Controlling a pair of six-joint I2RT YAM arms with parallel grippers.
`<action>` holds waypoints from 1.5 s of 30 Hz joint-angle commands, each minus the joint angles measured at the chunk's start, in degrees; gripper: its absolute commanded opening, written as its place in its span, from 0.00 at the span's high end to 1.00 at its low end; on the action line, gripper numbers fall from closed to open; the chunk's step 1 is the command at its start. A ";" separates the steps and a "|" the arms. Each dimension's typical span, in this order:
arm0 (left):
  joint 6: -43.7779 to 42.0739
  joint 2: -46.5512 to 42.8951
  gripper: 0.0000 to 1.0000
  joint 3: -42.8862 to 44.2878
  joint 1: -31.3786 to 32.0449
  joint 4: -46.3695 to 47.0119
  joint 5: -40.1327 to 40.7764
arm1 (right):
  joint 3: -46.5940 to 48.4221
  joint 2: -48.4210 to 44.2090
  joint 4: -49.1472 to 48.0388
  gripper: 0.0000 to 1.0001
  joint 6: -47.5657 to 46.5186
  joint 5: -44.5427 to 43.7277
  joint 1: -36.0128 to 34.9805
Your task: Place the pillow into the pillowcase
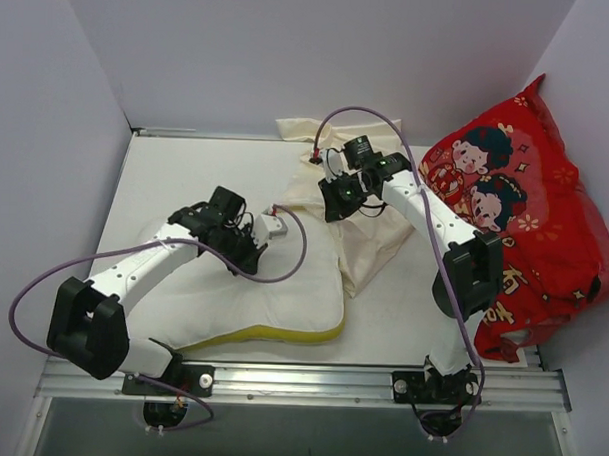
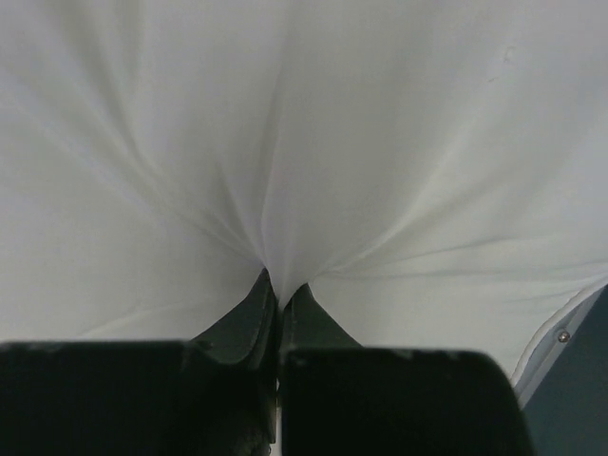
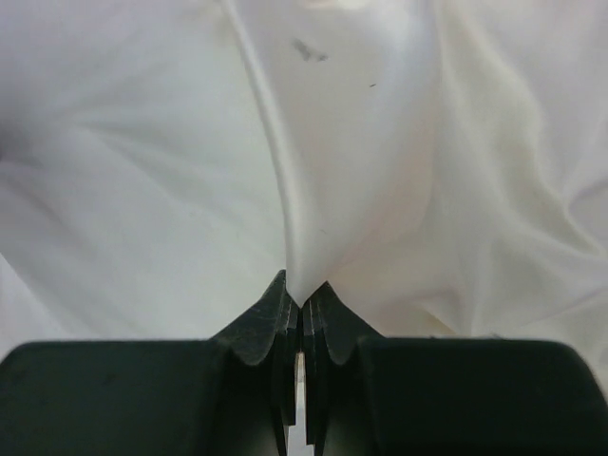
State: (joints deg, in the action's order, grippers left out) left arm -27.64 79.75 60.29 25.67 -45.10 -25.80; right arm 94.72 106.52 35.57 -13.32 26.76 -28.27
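The white pillow (image 1: pixel 282 292), with its yellow-piped seam (image 1: pixel 271 337) curving along the near edge, lies at the near centre of the table (image 1: pixel 186 174). The cream pillowcase (image 1: pixel 380 226) is crumpled just to its right and runs back toward the far wall. The two fabrics touch along the pillow's right side.

The left gripper (image 1: pixel 269 227) sits near the pillow's middle. In the left wrist view its dark fingers (image 2: pixel 252 318) are pressed together on a tuck of the pillow's white cloth, and creases fan out from the pinch.

The right gripper (image 1: pixel 339 197) sits at the left edge of the pillowcase, near the left gripper but apart from it. In the right wrist view its fingers (image 3: pixel 266 318) are clamped on a raised fold of the warmer, slightly shiny fabric (a small dark fleck shows on the fold above the pinch).

Both arms reach in from bases bolted to a metal rail (image 1: pixel 309 373) at the table's near edge, and purple cables (image 1: pixel 43 274) loop off each arm. At the far right a red cushion (image 1: pixel 530 221) printed with cartoon children leans against the wall, well clear of both grippers.
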 commanded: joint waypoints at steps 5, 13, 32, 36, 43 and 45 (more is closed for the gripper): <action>4.16 2.25 1.00 -0.18 6.41 3.88 0.83 | 4.16 -2.10 0.73 1.00 0.84 -0.58 -1.26; 20.94 -3.44 1.00 2.91 -9.49 16.34 6.16 | -7.16 -7.90 0.73 1.00 -2.76 -0.92 -2.05; 21.77 -0.45 0.33 -0.61 -3.96 23.41 -2.30 | -9.01 -8.42 -1.38 0.47 4.97 -3.40 1.28; 8.69 -7.48 0.12 -1.23 0.33 17.60 -9.26 | -15.25 -14.39 0.37 0.45 7.25 1.86 9.79; 2.76 -4.43 0.02 -5.45 19.31 18.55 2.41 | -25.89 -16.09 -0.85 0.44 8.30 7.68 11.92; 2.85 -1.80 0.03 -6.06 21.43 21.71 5.67 | -27.48 -14.33 -3.48 0.45 9.01 7.95 11.92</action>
State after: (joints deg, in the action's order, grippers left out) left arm -21.50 74.48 55.68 44.91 -25.43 -25.85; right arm 69.19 90.70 33.52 -5.96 30.83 -15.62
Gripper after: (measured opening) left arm 0.974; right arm 0.553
